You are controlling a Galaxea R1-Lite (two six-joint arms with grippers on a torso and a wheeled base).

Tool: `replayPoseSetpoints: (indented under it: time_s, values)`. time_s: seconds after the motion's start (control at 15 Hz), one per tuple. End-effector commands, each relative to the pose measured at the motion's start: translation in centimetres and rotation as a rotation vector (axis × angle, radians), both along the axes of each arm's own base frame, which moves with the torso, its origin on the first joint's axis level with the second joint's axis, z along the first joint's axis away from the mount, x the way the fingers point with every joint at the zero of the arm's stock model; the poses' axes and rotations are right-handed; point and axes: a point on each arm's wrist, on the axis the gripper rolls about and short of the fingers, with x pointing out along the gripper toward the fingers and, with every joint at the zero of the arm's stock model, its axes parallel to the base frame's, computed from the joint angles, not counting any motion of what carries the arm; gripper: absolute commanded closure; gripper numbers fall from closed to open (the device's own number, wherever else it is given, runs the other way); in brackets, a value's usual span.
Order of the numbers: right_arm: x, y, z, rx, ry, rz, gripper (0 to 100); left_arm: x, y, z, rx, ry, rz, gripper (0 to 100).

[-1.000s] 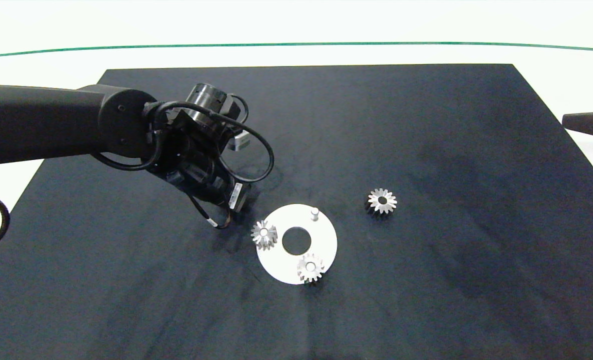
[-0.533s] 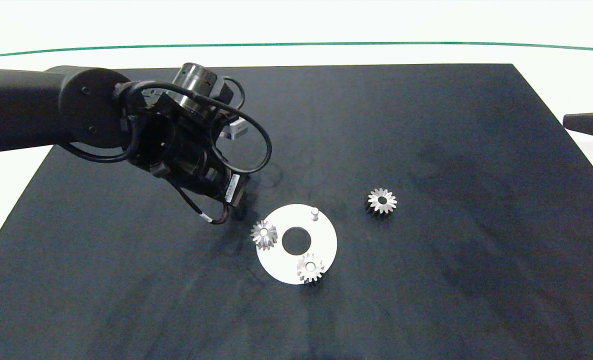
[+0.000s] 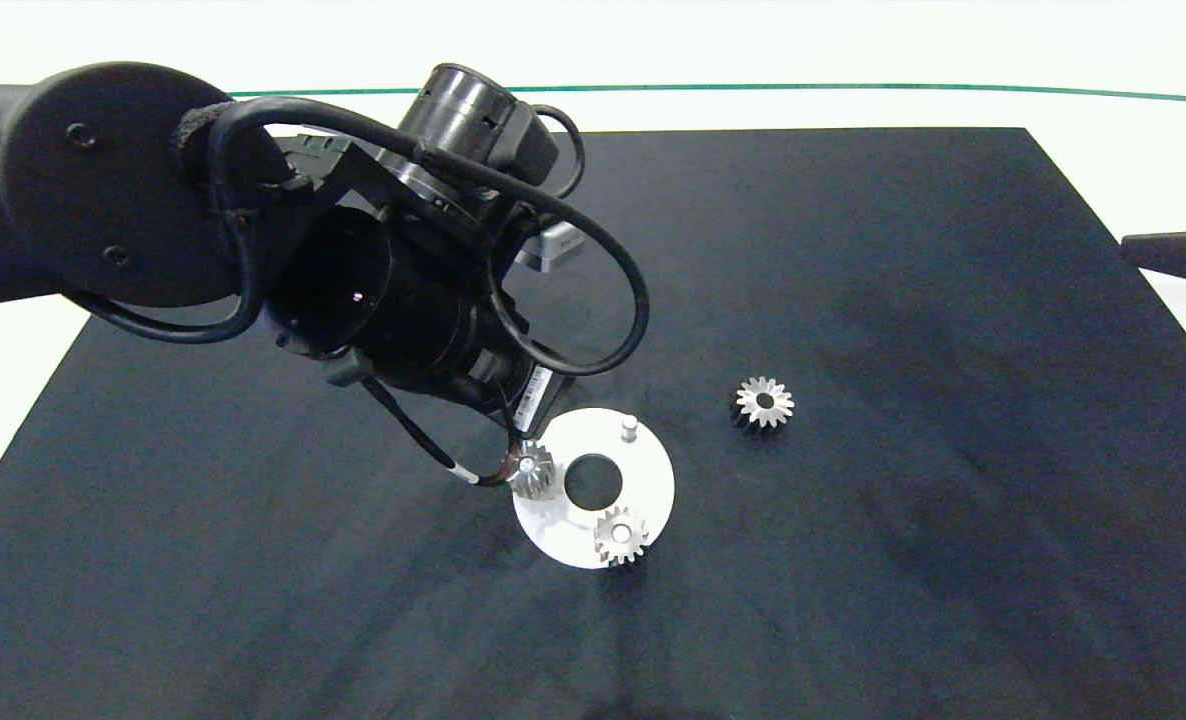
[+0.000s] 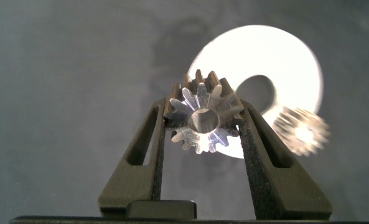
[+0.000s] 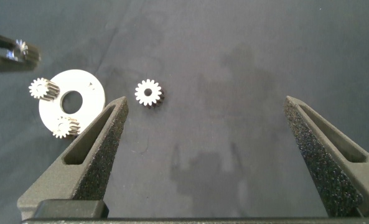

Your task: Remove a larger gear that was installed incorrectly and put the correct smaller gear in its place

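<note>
Smaller gear (image 4: 203, 118), clamped between left fingers (image 4: 148, 149)

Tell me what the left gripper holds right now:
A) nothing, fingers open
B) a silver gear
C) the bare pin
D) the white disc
B: in the left wrist view the left gripper has a silver gear clamped between its fingers, above the white disc.

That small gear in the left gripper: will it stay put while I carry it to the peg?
The smaller gear looks like solid metal, so it is probably rigid and heavy for its size. The left gripper pinches it only across the tooth tips, so it may pivot or slip if jolted. The dark textured fingers should help somewhat. The right gripper idles open.
</note>
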Motion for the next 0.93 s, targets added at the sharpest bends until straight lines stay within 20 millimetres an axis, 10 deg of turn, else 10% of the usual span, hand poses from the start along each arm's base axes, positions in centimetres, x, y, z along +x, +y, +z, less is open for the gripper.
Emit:
replayPoseSetpoints:
  time_s: [0.07,0.93]
  values:
    - [-0.1,0.0,0.0,-0.001,0.000,0.001,0,1.2,-2.1,-0.5,0.040,0.035,-0.019,93]
    - [-0.1,0.0,-0.1,-0.002,0.002,0.000,0,2.0,-6.3,-3.4,0.145,0.092,-0.052,93]
